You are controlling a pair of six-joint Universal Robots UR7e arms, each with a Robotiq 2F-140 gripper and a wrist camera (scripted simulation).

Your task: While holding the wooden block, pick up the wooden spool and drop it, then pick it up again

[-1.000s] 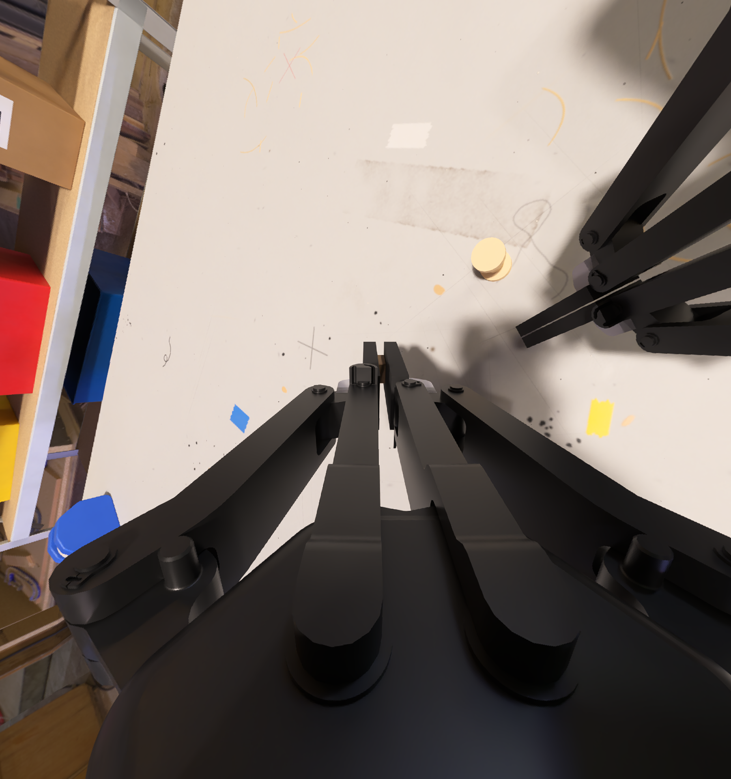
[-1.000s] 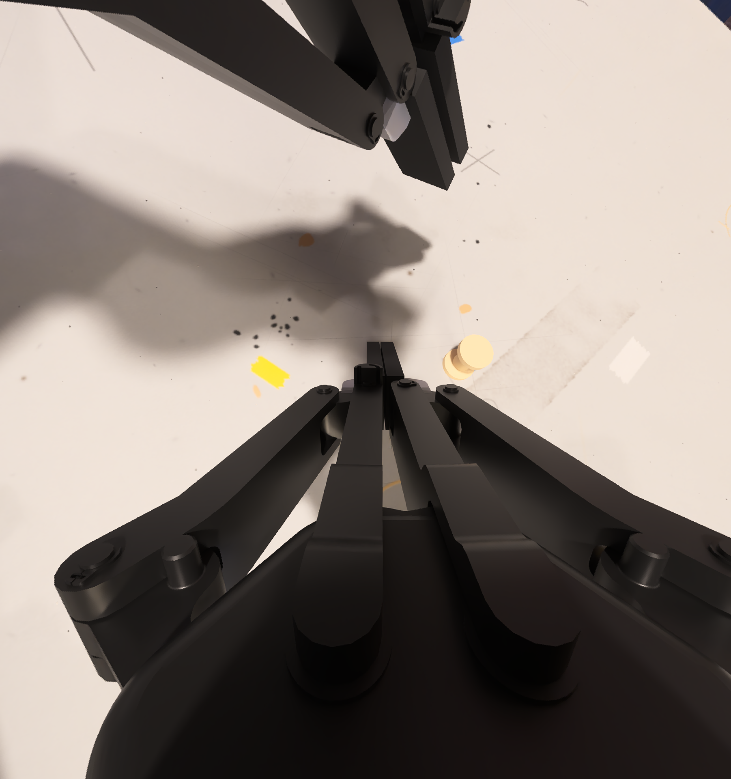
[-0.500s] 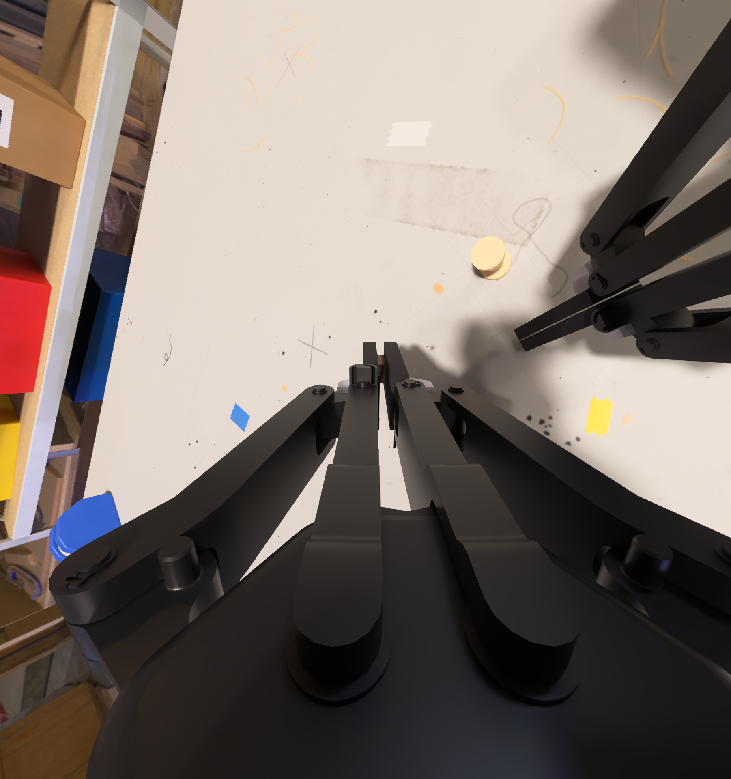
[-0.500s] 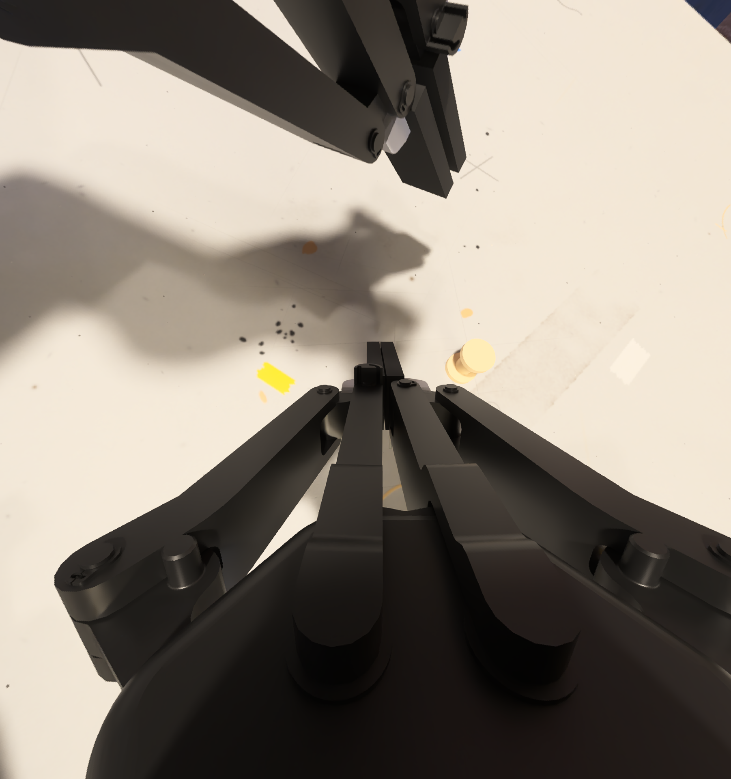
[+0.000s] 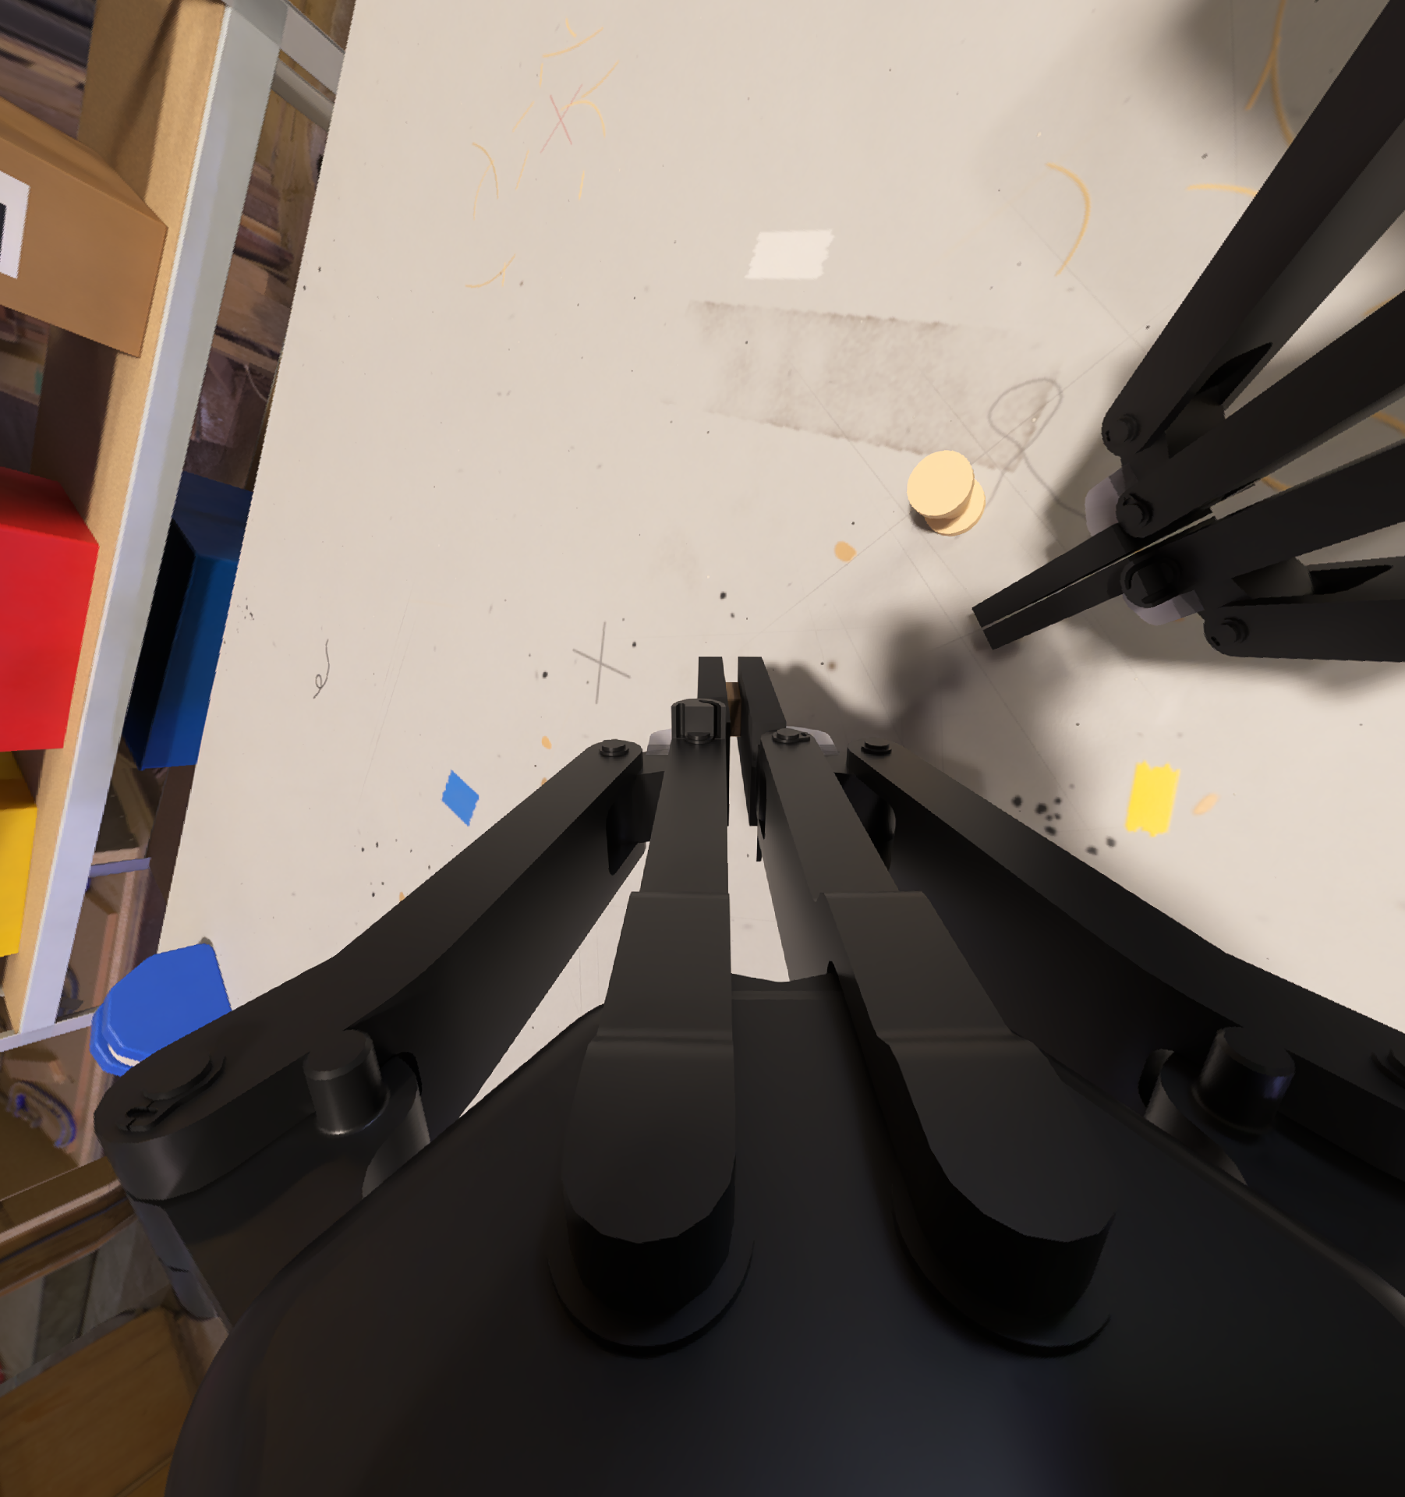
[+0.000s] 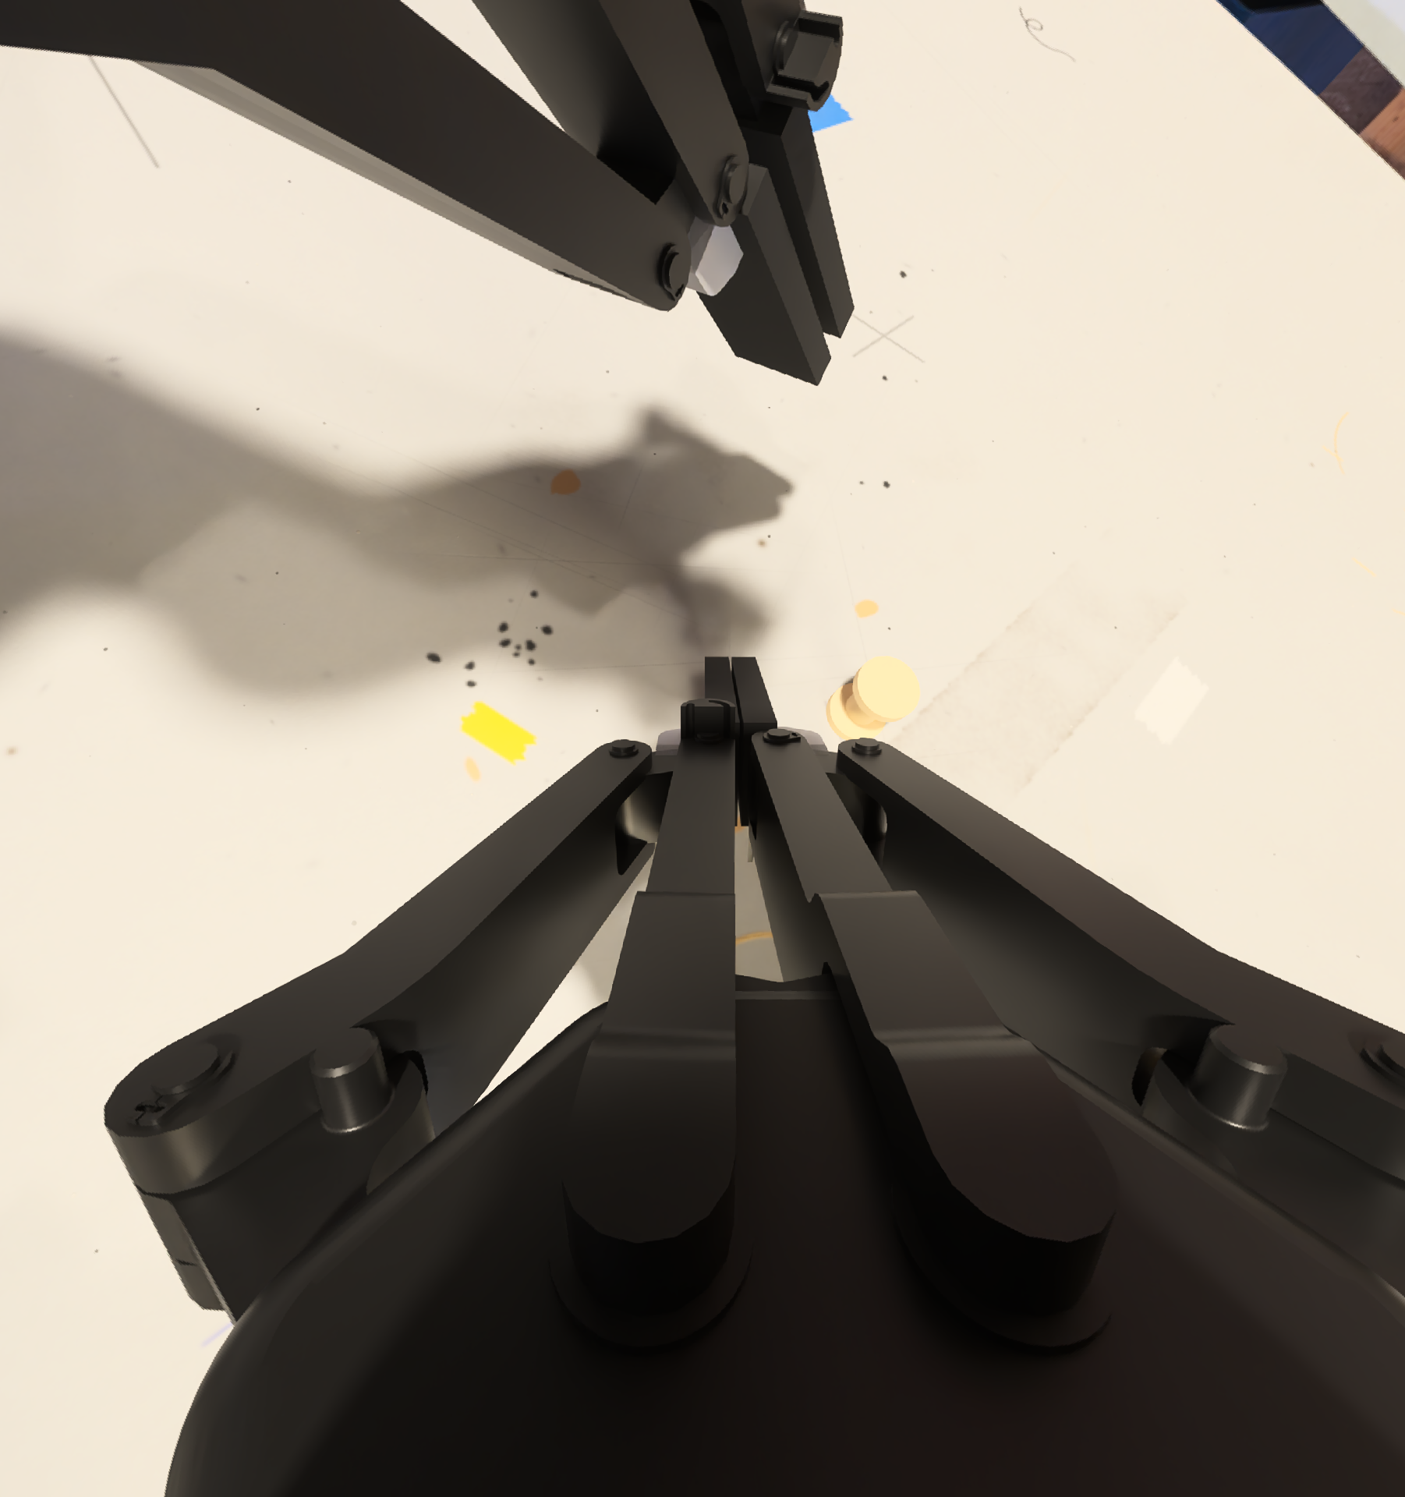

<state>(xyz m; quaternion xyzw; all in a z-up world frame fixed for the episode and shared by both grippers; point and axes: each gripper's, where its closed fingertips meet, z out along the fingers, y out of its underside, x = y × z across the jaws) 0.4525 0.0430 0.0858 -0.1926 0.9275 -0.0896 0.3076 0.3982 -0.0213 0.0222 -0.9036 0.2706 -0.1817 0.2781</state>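
Left hand (image 5: 730, 676): fingers drawn close, pinching a small brown wooden block (image 5: 733, 703) of which only a sliver shows between the tips; hand held above the worktop (image 5: 521, 454).

Right hand (image 6: 732, 676): fingers pressed together tip to tip, nothing between them; held above the worktop.

Wooden spool (image 6: 873, 698): pale, lying on the worktop just beside the right hand's fingertips, to their right in the right wrist view, not touched. From the left hand it lies ahead and to the right, well apart.

Yellow tape scrap (image 6: 497, 731): on the worktop, left of the right hand's tips.

Blue tape scrap (image 5: 460, 796): left of the left hand.
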